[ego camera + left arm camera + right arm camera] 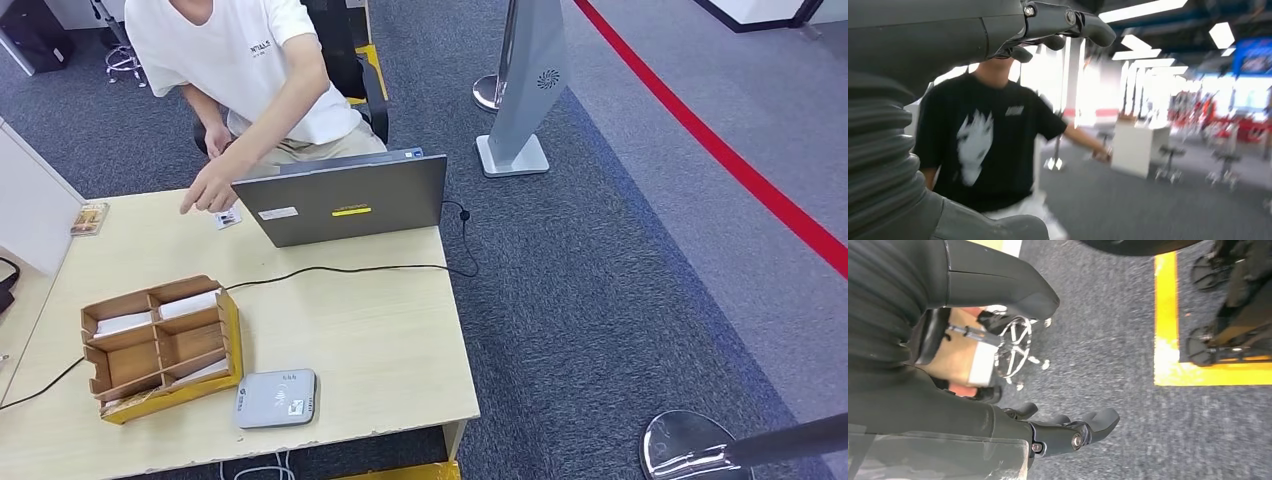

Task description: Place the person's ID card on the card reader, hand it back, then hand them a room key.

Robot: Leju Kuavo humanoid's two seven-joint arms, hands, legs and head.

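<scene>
A small ID card (pixel 229 218) lies on the wooden table (pixel 380 330) at its far side, left of the laptop. A seated person in a white shirt (pixel 240 60) has a hand near the card. The grey card reader (pixel 275 398) sits near the table's front edge. Beside it stands a cardboard organiser (pixel 160 345) with white room key cards (pixel 190 303) in its compartments. My left hand (pixel 998 30) is raised, fingers and thumb apart, holding nothing. My right hand (pixel 973 415) hangs over the carpet, fingers spread and empty.
A grey laptop (pixel 345 198) stands open at the table's far edge, and a black cable (pixel 340 268) crosses the tabletop. A white partition (pixel 30 200) borders the left. A person in a black shirt (pixel 983 145) stands ahead in the left wrist view. Yellow floor tape (pixel 1168 340) marks the carpet.
</scene>
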